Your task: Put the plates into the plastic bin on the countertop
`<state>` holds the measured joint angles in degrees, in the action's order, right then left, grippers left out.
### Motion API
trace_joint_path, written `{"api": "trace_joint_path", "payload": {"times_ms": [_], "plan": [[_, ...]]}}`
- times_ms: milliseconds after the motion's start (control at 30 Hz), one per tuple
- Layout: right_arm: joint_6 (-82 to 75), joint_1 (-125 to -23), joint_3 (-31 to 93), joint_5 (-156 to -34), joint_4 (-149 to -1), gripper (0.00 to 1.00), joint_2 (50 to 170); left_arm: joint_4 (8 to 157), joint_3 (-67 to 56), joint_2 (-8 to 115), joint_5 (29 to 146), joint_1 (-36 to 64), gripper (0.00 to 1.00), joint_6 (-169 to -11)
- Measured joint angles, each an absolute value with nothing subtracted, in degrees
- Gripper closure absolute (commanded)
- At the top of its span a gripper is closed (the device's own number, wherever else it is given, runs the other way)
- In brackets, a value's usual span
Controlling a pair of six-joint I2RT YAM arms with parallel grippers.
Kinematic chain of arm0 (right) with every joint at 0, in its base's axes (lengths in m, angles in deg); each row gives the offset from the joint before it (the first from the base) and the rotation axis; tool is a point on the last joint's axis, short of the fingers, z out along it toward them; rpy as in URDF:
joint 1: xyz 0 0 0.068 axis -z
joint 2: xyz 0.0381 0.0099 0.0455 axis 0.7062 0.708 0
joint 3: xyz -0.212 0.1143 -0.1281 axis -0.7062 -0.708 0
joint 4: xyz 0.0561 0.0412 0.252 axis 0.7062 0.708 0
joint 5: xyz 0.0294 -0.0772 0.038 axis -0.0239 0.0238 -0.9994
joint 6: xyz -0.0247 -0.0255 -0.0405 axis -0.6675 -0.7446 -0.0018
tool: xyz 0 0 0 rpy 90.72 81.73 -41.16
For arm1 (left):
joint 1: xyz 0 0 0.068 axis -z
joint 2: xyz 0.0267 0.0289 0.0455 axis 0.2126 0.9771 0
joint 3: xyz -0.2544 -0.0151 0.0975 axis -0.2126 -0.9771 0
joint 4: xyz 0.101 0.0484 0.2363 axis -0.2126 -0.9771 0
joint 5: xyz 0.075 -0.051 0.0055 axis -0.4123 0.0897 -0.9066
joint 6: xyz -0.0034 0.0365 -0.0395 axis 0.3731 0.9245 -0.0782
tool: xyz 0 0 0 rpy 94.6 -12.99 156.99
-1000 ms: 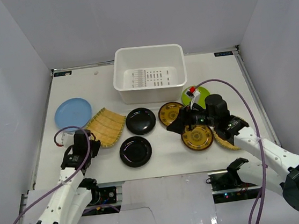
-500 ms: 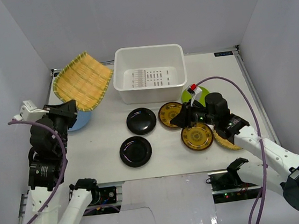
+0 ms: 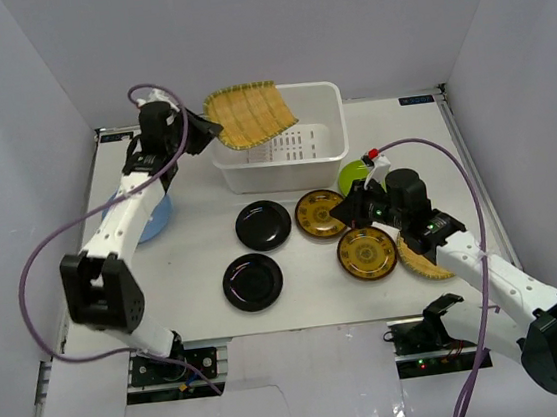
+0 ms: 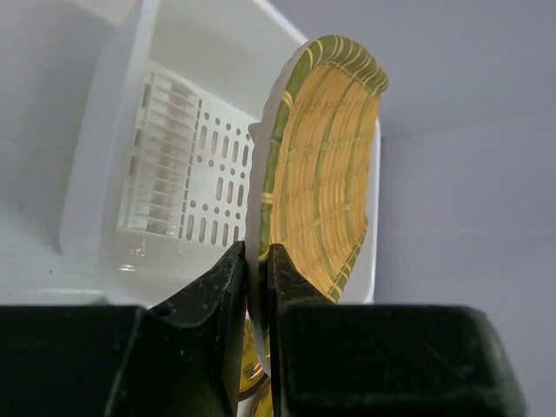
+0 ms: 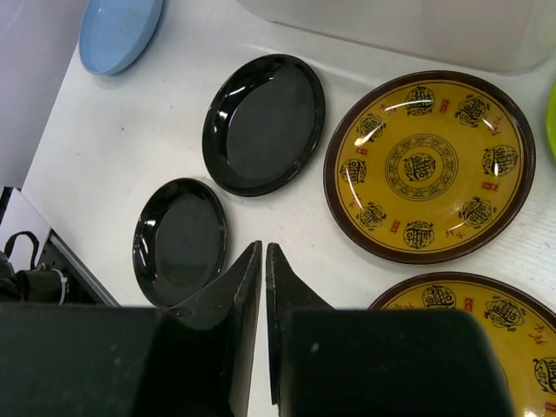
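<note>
In the top view we judge one plate is being delivered: our left gripper (image 3: pixel 205 126) is pinched on the rim of a woven plate (image 3: pixel 251 114), held tilted above the left rear corner of the plastic bin (image 3: pixel 285 176), its span running rightward from the jaws, so next we should lower and release. The left wrist view shows it standing on edge, hollow face turned right. In the right wrist view our right gripper (image 5: pixel 263 254) is closed on nothing, above the countertop (image 5: pixel 130 130) near a black plate (image 5: pixel 180 241).
</note>
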<state>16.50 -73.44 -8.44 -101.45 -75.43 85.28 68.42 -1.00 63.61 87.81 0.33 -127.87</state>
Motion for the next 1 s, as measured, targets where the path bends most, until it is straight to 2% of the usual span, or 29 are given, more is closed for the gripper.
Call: {"api": "trace_joint_path", "payload": {"times_ms": [167, 333, 567, 733, 767, 800, 900, 933, 1000], "plan": [[16.26, -73.18, -8.44, -100.22, -74.36, 0.79, 84.43, 66.98, 17.57, 83.95, 94.32, 2.36, 1.00, -125.27], [15.36, -72.61, -8.44, -97.97, -71.69, 0.72, 82.86, 60.97, 35.26, 97.75, 98.28, 3.28, 1.00, -121.81], [14.67, -71.54, -8.44, -95.98, -69.57, 0.68, 81.48, 48.66, 50.97, 109.42, 99.20, 3.32, 1.00, -117.35], [14.60, -71.23, -8.44, -94.41, -68.13, 0.63, 80.65, 44.55, 51.63, 112.61, 100.33, 3.30, 1.00, -116.33], [14.62, -71.19, -8.44, -93.86, -67.94, 0.62, 80.30, 43.94, 51.61, 112.96, 100.55, 3.30, 0.97, -116.17], [14.62, -71.19, -8.44, -93.25, -67.72, 0.61, 79.93, 43.48, 51.50, 113.35, 100.88, 3.30, 0.84, -116.13], [14.71, -71.12, -8.40, -91.61, -66.82, 0.60, 78.99, 43.00, 51.19, 114.27, 101.69, 3.32, 0.63, -116.11], [14.75, -71.12, -8.38, -91.13, -66.49, 0.59, 78.81, 43.22, 50.84, 114.38, 102.10, 3.32, 0.47, -116.15], [14.91, -70.93, -8.16, -90.08, -66.01, 0.59, 78.62, 44.09, 50.32, 114.38, 103.44, 3.32, 0.33, -116.13]]}}
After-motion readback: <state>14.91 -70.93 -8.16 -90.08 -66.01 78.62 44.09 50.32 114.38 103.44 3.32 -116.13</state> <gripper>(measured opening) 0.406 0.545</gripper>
